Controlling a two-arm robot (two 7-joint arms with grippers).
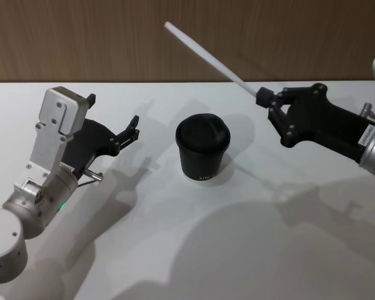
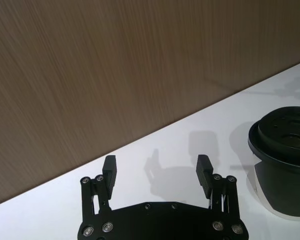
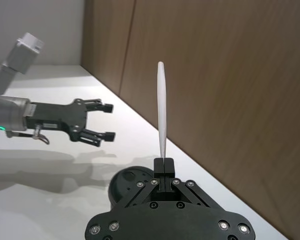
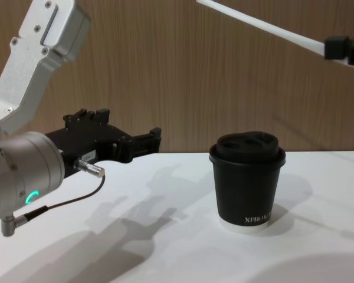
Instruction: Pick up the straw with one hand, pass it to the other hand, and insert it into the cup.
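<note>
Left claw: the left claw [image 1: 114, 109] hung over the bench [image 1: 175, 262] at the left of the head view, its fingers spread wide with nothing between them, aimed toward the cup.
Cup: the cup [image 1: 202, 153] stood upright on the bench at centre frame with its lid [image 1: 203, 133] on, apart from both claws.
Right claw: the right claw [image 1: 263, 97] was raised at the right of the head view, above and beyond the cup, pressed together on one end of the straw.
Straw, place: the straw [image 1: 206, 55] was off the bench, in the air, held only at its right-hand end, with the rest of it free in front of the wooden wall [image 1: 81, 44].
Risk, handover: probably the spread claw would have to close on a thin, slanted rod. A misaligned close could push the straw aside or lever it in the pinch.
Risk, release: if the right claw let go before the other had a firm hold, the straw would likely drop.
Risk, insertion: a tilted straw could miss the lid opening and nudge the light cup.
Straw, axis: the long axis ran diagonally in the head view, from the pinch at right up to the free tip at upper left, and in the chest view it sloped upward toward the left.
</note>
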